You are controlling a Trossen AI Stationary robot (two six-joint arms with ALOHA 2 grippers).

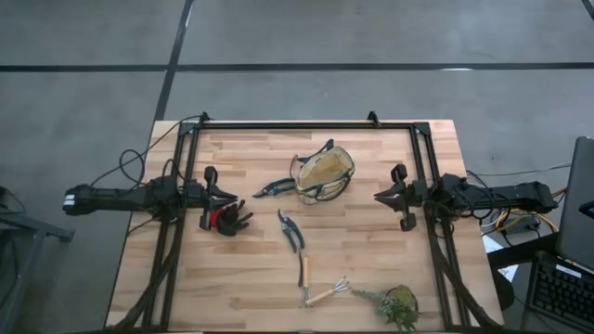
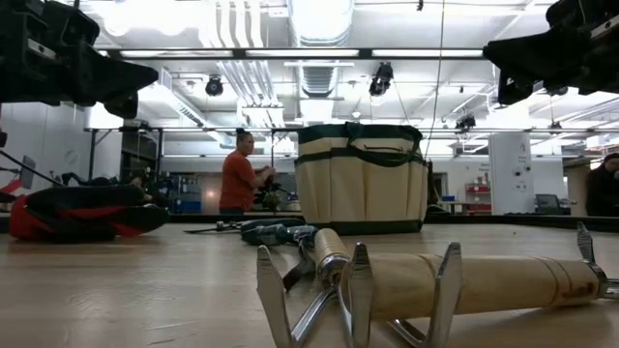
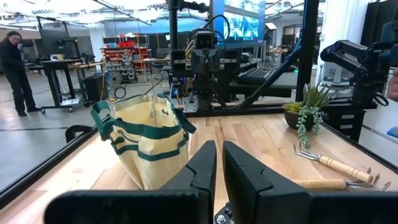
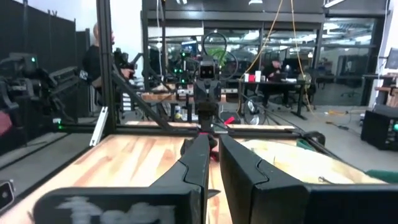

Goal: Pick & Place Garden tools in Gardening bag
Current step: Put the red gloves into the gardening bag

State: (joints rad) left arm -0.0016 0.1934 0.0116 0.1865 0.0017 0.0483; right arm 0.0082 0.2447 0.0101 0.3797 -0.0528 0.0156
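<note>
The tan gardening bag (image 1: 324, 173) with a dark green rim stands upright on its base at the table's far middle. It also shows in the low view (image 2: 361, 179) and the left wrist view (image 3: 146, 140). One pair of shears (image 1: 275, 188) lies just left of the bag, and another pair (image 1: 291, 231) lies at the table's middle. Two wooden-handled fork tools (image 1: 304, 276) (image 1: 328, 294) lie near the front edge. The red-and-black glove bundle (image 1: 227, 220) lies beside my left gripper (image 1: 230, 196), which hovers shut and empty above the table. My right gripper (image 1: 379, 197) hovers shut and empty to the right of the bag.
A green leafy plant clump (image 1: 397, 304) lies at the front right corner. A black metal frame (image 1: 306, 125) runs along the far edge and both sides of the table. Bare wood shows between the bag and my right gripper. A person (image 2: 237, 179) stands in the room behind.
</note>
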